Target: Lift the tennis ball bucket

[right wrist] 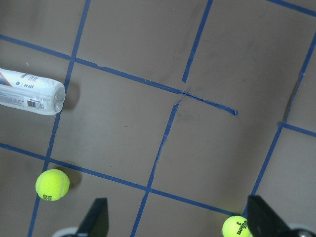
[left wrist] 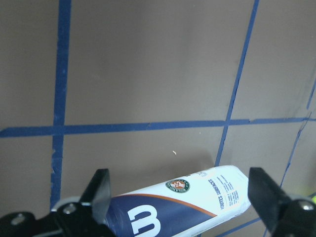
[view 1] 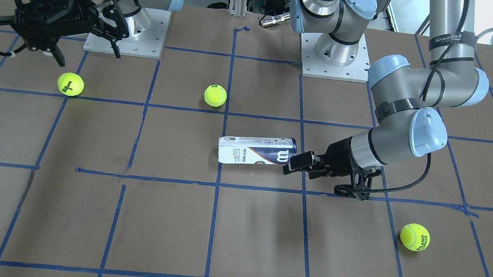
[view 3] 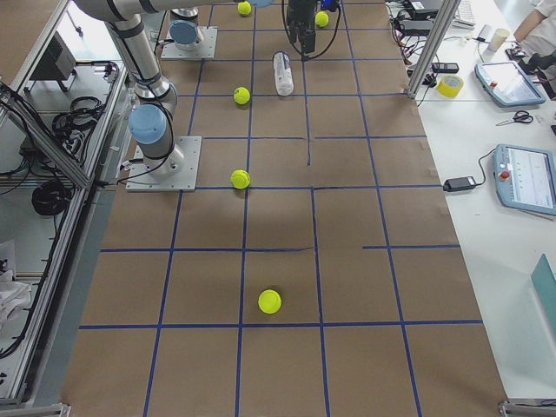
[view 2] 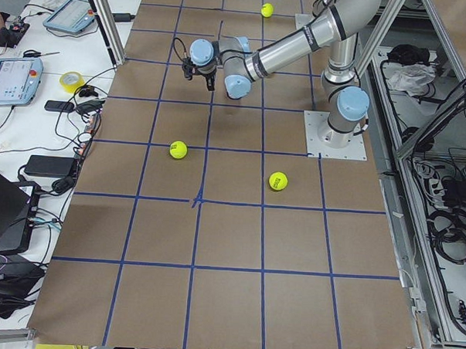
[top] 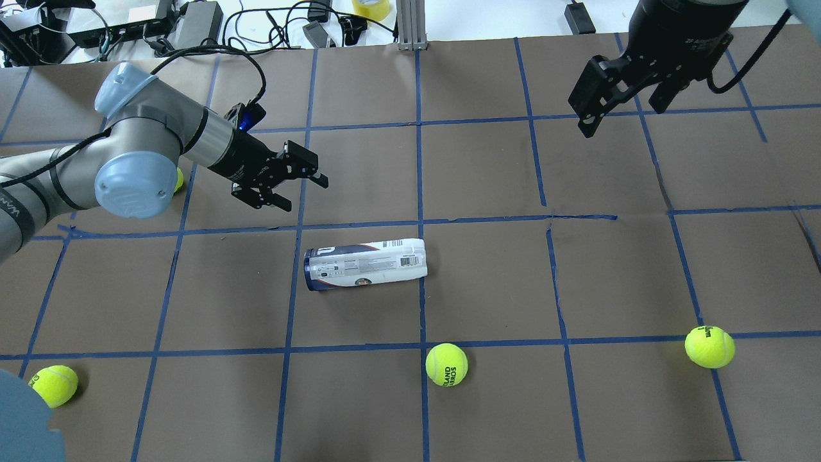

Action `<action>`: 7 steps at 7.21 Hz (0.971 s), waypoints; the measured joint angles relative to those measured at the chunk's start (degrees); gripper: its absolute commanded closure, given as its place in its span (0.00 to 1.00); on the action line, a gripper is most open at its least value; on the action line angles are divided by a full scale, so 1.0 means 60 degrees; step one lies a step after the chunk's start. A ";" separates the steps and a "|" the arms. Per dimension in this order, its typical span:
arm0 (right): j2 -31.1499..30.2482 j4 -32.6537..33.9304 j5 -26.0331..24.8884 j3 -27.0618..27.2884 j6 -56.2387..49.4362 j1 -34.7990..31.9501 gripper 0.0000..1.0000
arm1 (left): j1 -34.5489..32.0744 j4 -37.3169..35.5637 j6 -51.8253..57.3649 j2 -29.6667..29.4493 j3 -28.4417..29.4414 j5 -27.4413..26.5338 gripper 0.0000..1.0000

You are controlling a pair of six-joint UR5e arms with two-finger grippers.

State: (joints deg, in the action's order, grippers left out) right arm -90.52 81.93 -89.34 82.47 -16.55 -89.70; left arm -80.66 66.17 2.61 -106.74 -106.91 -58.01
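The brown counter [top: 641, 276], marked off in squares by blue tape lines [top: 420, 160], carries everything. My left arm [top: 135, 151] reaches low across it towards the middle. My right arm [top: 680, 25] hangs high over its far right part, well apart from the rest.

The tennis ball bucket [top: 367, 264] lies on its side near the counter's middle, its navy end towards my left and its white end towards my right. My left fingers [view 1: 290, 163] are spread wide at that navy end and grip nothing. In my left wrist view the "W" logo shows between them, and I cannot tell whether either finger touches the can. My right fingers [top: 620, 121] are also wide apart and hold nothing.

Yellow-green tennis balls lie scattered. One ball [top: 446, 364] sits near the bucket on my side, another [top: 709, 346] lies off to my right, and a third [top: 54, 385] is at my near left.
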 measured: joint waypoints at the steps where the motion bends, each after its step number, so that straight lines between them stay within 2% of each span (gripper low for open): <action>1: -0.0047 -0.0105 -0.0153 -0.0056 0.0704 -0.0020 0.00 | -0.0019 0.0100 0.0021 0.0007 -0.0160 -0.0032 0.00; 3: -0.0147 -0.0161 -0.0256 -0.0100 0.2381 -0.0185 0.00 | -0.0031 0.0156 -0.0005 -0.0005 -0.0507 -0.0065 0.00; 5: -0.0168 -0.0281 -0.0461 -0.0104 0.4328 -0.0912 0.00 | -0.0030 0.0149 -0.0016 -0.0024 -0.0654 -0.0041 0.00; 7: -0.0099 -0.0250 -0.0879 -0.0046 0.4972 -0.1325 0.00 | -0.0020 0.0136 -0.0008 -0.0072 -0.0642 0.0004 0.00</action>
State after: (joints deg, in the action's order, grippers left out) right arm -91.12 80.43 -94.62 82.20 13.28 -97.65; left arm -80.78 66.99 2.56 -107.17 -110.76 -57.99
